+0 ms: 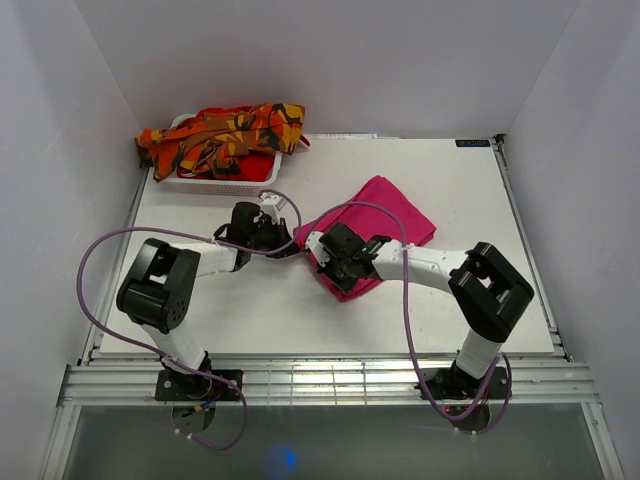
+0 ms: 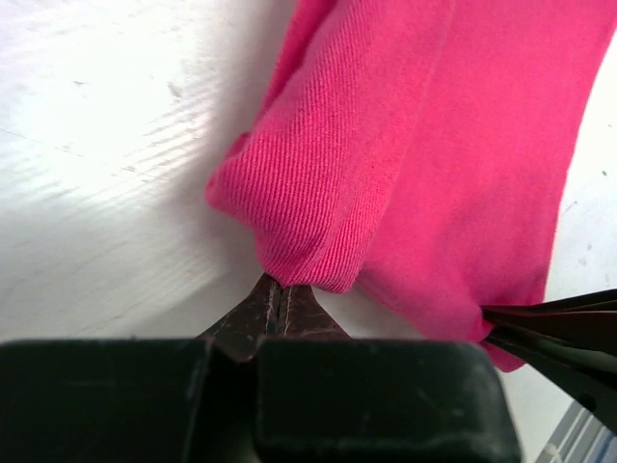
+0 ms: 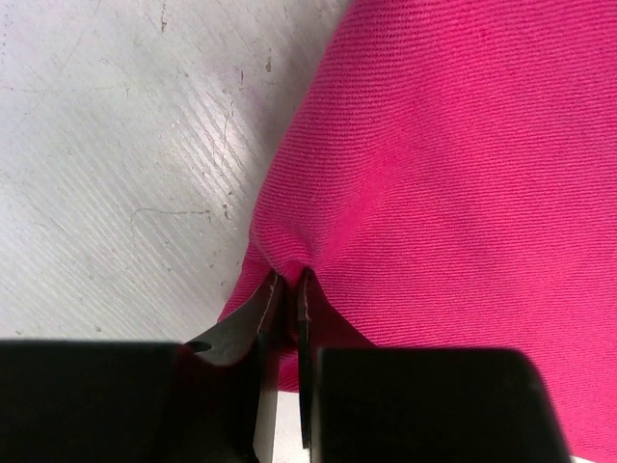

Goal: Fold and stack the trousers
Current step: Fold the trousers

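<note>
The pink trousers lie folded on the white table, right of centre. My left gripper is shut on their left corner; the left wrist view shows the jaws pinching the folded edge of the pink cloth. My right gripper is shut on the near edge of the same pair; the right wrist view shows its jaws pinching a pucker of the pink cloth. The orange camouflage trousers are heaped in the basket at the back left.
The white slotted basket stands at the table's back left corner. White walls close in the left, back and right sides. Purple cables loop from both arms over the table. The right gripper's fingers show at the left wrist view's lower right.
</note>
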Controlling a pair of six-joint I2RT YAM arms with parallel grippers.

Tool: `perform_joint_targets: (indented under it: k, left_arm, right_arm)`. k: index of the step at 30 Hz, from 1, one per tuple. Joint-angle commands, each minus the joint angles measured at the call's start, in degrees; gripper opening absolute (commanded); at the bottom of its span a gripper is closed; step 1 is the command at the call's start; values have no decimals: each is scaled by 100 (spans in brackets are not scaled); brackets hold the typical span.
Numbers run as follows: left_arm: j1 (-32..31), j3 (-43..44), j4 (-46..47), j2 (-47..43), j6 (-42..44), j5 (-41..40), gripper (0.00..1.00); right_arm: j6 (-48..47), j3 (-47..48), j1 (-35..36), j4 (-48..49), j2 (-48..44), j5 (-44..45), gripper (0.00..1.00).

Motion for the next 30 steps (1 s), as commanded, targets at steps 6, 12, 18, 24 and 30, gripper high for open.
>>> perform_joint_targets:
  k: [6,12,18,24,30]
  left_arm:
    - [515,623,-191,-207,686,-347,0]
    - [621,1203,-261,232,984,-461,0]
    - [796,1844,-384,733,1388,-549,0]
    - [1007,2197,-516,813,1582,-541,0]
    - [1315,2689,-1807,559,1679,547,34]
  right_arm:
    - [-54,-366,-20,-383,-122,-49,8]
    - [-124,-507,-46,-445,-280,-286,8]
    - [-203,-639,-55,-542,-386,-479,8]
    - [-299,-472,-55,-647,-246,-1067,8]
    - [-308,-68,-55,-770,-17,-1341,14]
